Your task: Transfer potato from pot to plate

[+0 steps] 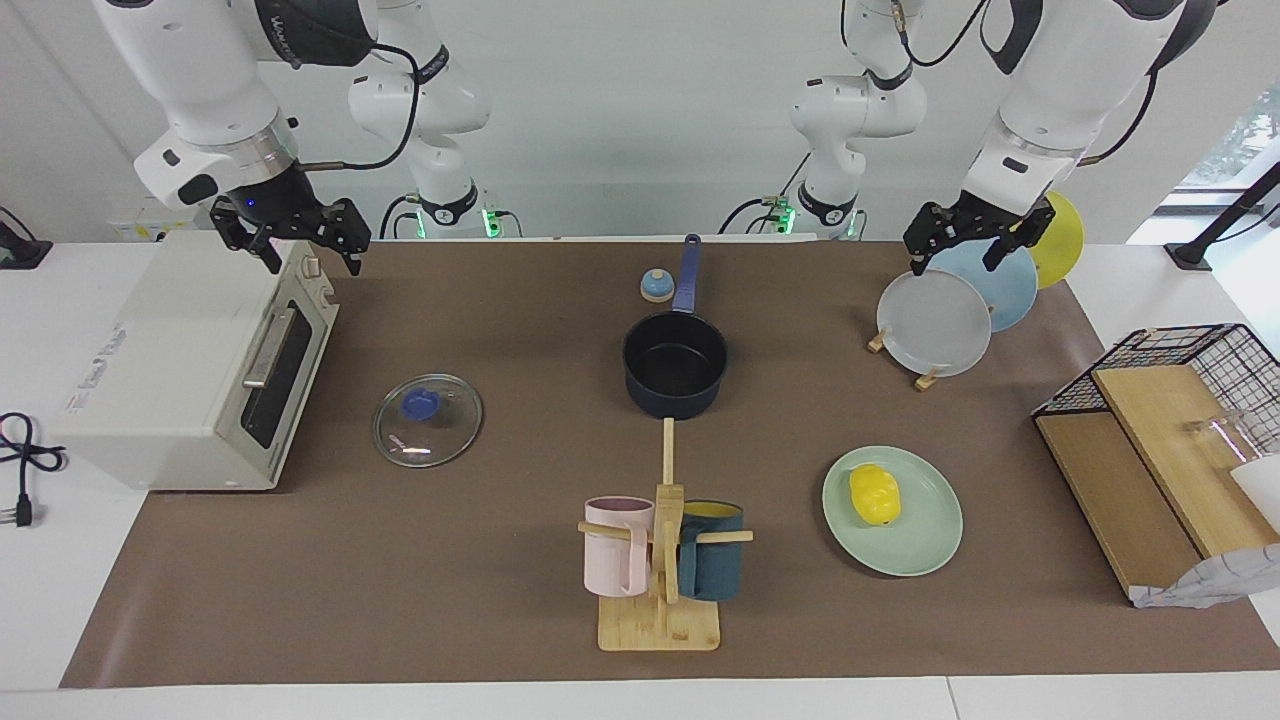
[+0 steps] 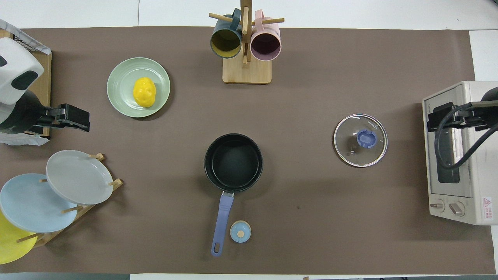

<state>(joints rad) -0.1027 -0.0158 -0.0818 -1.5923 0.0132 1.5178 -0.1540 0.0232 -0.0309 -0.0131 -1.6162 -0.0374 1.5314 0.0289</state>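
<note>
The yellow potato [image 1: 874, 494] [image 2: 144, 91] lies on the mint-green plate [image 1: 930, 545] [image 2: 118, 77], which sits toward the left arm's end of the table, farther from the robots than the pot. At mid-table stands the dark navy pot [image 1: 675, 365] [image 2: 233, 162], empty, its blue handle pointing toward the robots. My left gripper [image 1: 952, 262] [image 2: 76, 118] hangs open and empty in the air over the plate rack. Raised over the toaster oven's corner, my right gripper [image 1: 312, 262] [image 2: 439, 116] is open too, holding nothing.
A toaster oven [image 1: 180, 370] fills the right arm's end, with a glass lid [image 1: 428, 420] beside it. The mug rack [image 1: 660, 560] stands farther from the robots than the pot. Grey, blue and yellow plates lean in a plate rack [image 1: 935, 325]. A wire basket [image 1: 1190, 350] and a small bell [image 1: 655, 287] are present.
</note>
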